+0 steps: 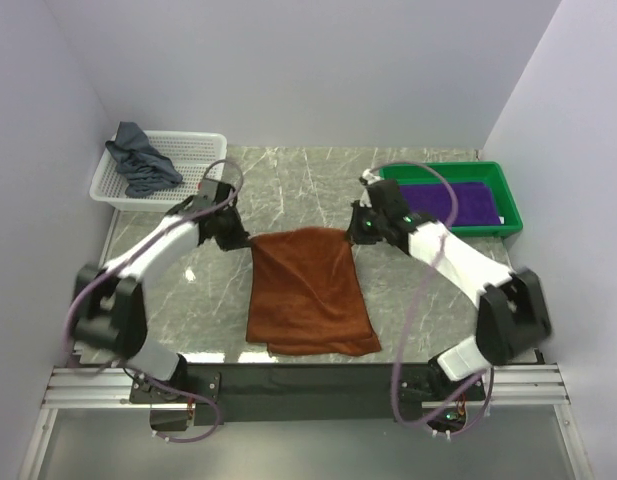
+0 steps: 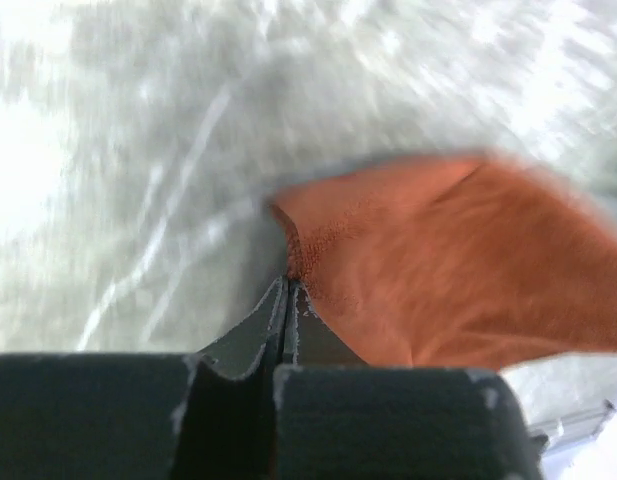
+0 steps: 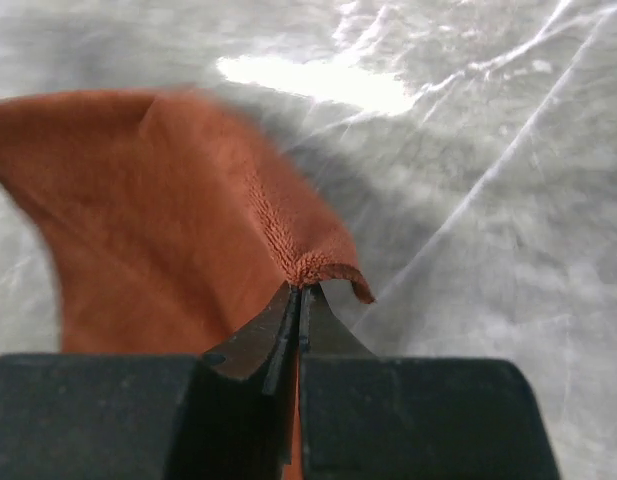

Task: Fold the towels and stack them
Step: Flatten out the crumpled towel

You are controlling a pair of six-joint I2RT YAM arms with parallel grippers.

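A rust-brown towel [image 1: 308,292] lies spread in the middle of the marble table, its far edge lifted. My left gripper [image 1: 244,239] is shut on the towel's far left corner [image 2: 293,270]. At the far right corner [image 3: 313,268], my right gripper [image 1: 356,235] is shut on the cloth too, with a small flap curling past the fingertips. In the left wrist view my left gripper [image 2: 289,285] shows its jaws pressed together; my right gripper [image 3: 299,290] looks the same in the right wrist view. A purple towel [image 1: 450,205] lies flat in the green tray. A grey-blue towel [image 1: 140,160] sits crumpled in the white basket.
The white mesh basket [image 1: 203,150] stands at the far left and the green tray [image 1: 508,195] at the far right. Purple cables loop over both arms. A black strip and metal rail run along the near table edge [image 1: 308,380].
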